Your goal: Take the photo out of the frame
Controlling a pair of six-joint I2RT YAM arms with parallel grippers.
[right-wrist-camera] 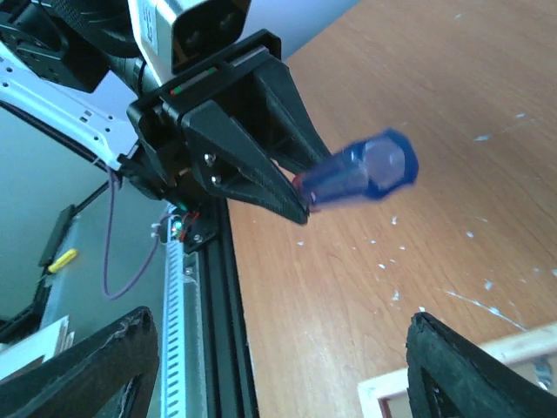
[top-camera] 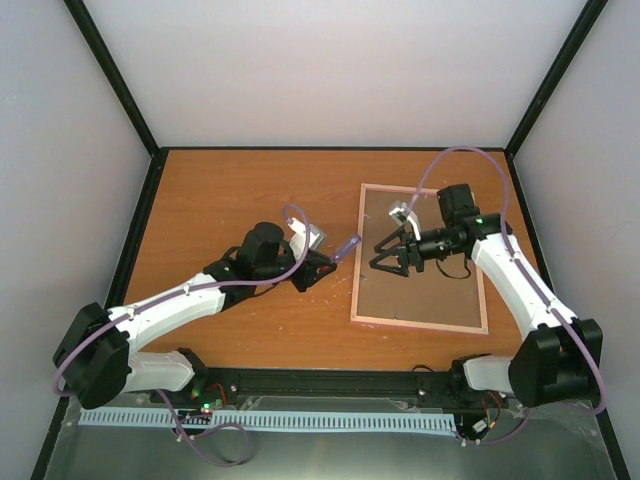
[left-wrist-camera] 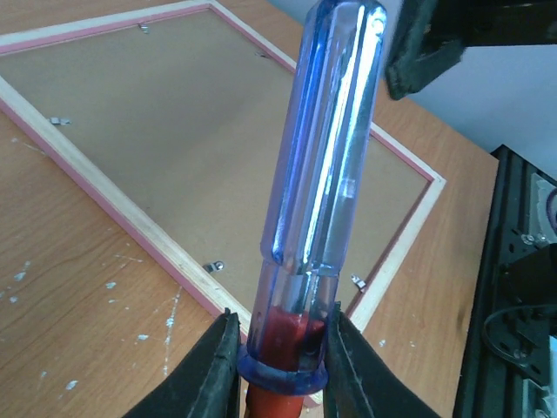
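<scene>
From the top camera, the frame (top-camera: 420, 295) lies flat on the right half of the desk (top-camera: 230, 190), brown back panel up. The photo does not show and is presumably under that panel, facing down. The left pincer (top-camera: 318, 268) is clamped on the screwdriver (top-camera: 345, 247) just left of the frame's left rail, with the handle pointing right. The right pincer (top-camera: 377, 255) hovers over the panel's far-left part, jaws apart and facing that handle. It looks like a handover, so that the right arm can work the back clips. The desk to the left and far side is bare, so both arms have room.

From the left wrist, the fingers (left-wrist-camera: 209, 374) grip the screwdriver (left-wrist-camera: 326, 157) low, by its red collar, leaving the whole blue handle free for another grip. Beyond it the frame (left-wrist-camera: 218, 148) shows small metal tabs (left-wrist-camera: 213, 266) along its pale inner edge.

From the right wrist, its own fingers (right-wrist-camera: 113, 366) stand wide apart at the bottom. The left pincer (right-wrist-camera: 261, 165) offers the blue handle (right-wrist-camera: 361, 170) ahead, well apart from them. A corner of the frame (right-wrist-camera: 418, 387) sits just below, and the desk's near edge is close on the left.
</scene>
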